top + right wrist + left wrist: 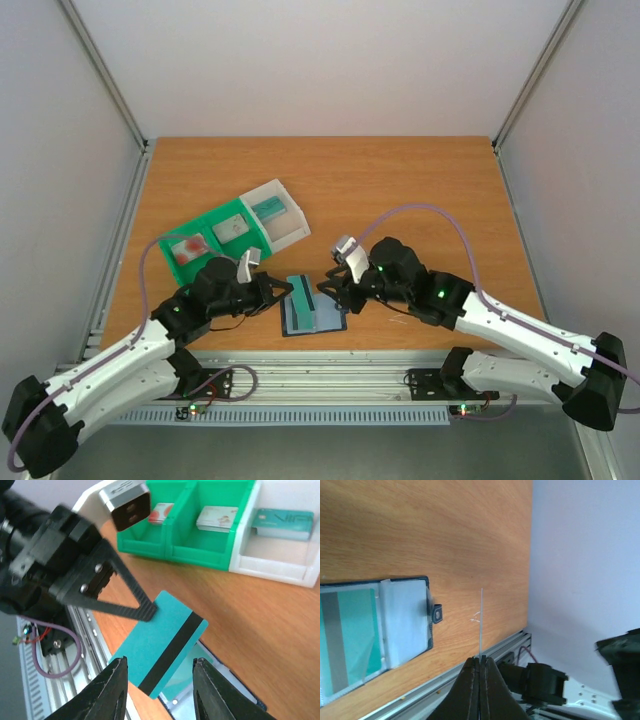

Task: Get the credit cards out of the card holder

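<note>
Although the top view shows the held teal card (300,292) only as a small upright slab between the two hands, the right wrist view shows its whole face with a black stripe. There the left hand (148,612) pinches it at one corner. The left wrist view shows it edge-on, a thin line rising from closed fingertips.

The right hand (160,680) stands partly open, its fingers short of the card, to the right of it.

The card holder (313,316) lies open by the middle of the worktop's (400,180) near edge, just under both hands and the held card. There is one holder, with a second teal card (350,635) in its clear pocket.

One tray (200,559) sits toward the left edge. Its three compartments hold a red-and-white card (160,511), a pale card (216,518) and a blue-green card (282,519).
</note>
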You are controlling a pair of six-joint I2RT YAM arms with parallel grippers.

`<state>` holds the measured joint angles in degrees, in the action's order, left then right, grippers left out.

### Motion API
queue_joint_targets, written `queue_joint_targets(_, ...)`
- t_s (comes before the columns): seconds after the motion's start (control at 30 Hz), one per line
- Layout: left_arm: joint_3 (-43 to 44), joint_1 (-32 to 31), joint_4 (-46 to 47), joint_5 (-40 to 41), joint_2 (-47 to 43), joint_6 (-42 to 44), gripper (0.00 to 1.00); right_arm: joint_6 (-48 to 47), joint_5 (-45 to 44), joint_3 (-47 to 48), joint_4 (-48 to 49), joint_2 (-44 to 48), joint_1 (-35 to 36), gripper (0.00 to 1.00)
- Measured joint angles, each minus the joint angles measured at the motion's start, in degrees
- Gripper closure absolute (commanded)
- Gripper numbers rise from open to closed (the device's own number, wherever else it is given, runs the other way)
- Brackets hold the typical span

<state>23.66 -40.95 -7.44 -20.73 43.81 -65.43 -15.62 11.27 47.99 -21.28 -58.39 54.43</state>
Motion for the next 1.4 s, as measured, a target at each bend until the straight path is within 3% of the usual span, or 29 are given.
queue_joint_targets(0.33,0.0,0.0,-0.04,1.4,-4.48,-9.81,1.0,-17.86,4.28,-12.37,11.28,5.4,8.0,0.52)
queue_joint_targets(0.53,-0.26,0.0,2.19,0.72,-4.61,-11.43,1.0,-20.87,-2.82,-12.52,15.39,4.09,9.94,0.48)
queue_joint_targets(0.67,-0.24,0.0,4.37,0.68,-4.52,-5.46,1.0,-7.26,-8.9,-7.63,10.49,3.56,10.14,0.46)
queue_joint_targets(0.93,-1.38,-0.48,11.13,3.82,-4.66,13.57,0.99,27.41,-18.18,20.13,-12.9,-4.68,10.16,0.42)
queue_joint_targets(1.13,-1.4,-7.28,15.65,8.46,-4.22,29.9,1.0,47.1,-25.51,25.03,-28.61,-6.12,10.16,0.43)
queue_joint_targets(1.4,-1.88,-15.26,20.65,12.79,3.02,47.54,1.0,62.51,-28.83,25.99,-37.35,-6.43,10.16,0.42)
